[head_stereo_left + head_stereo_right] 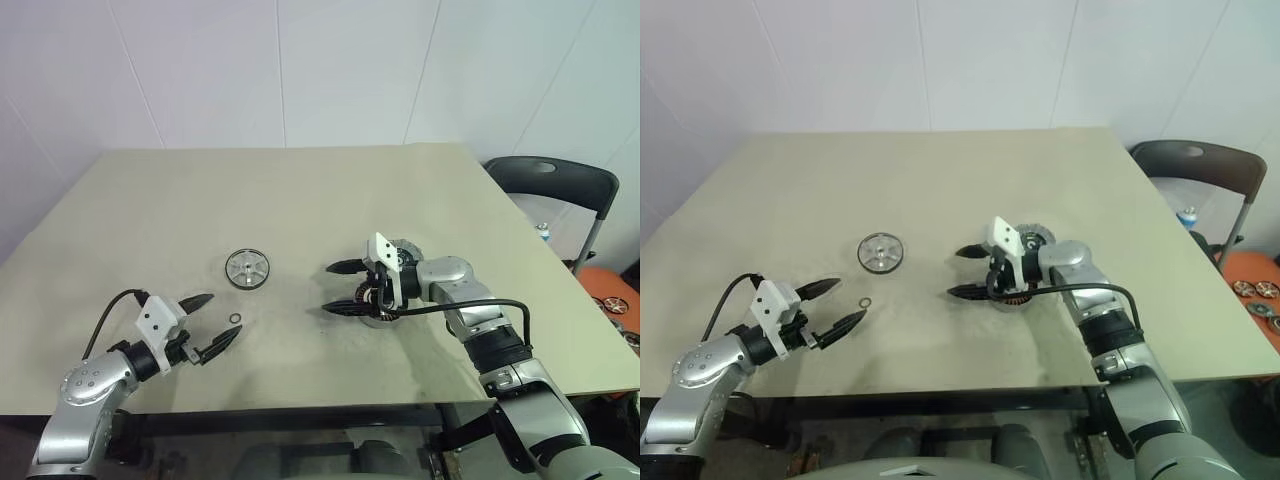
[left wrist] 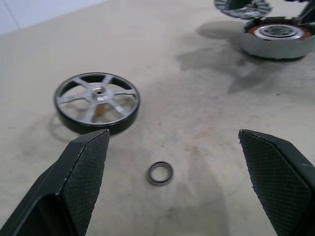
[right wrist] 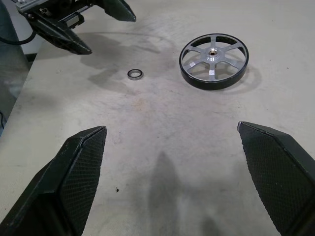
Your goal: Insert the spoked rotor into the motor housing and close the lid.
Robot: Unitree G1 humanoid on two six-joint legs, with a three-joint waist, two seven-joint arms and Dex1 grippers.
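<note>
The spoked rotor (image 1: 246, 269), a silver wheel with a dark rim, lies flat on the table left of centre. The motor housing (image 2: 277, 39), with copper windings showing inside, stands at centre right, partly hidden under my right wrist. Just behind it lies the grey lid (image 1: 405, 252). My right gripper (image 1: 330, 288) points left towards the rotor, open and empty, clear of the housing. My left gripper (image 1: 222, 318) hovers near the table's front left, open and empty, a short way in front of the rotor.
A small metal ring (image 1: 233, 320) lies on the table between my left gripper's fingertips. A black chair (image 1: 555, 185) stands beyond the table's right edge. The tan table (image 1: 300, 190) stretches bare towards the back wall.
</note>
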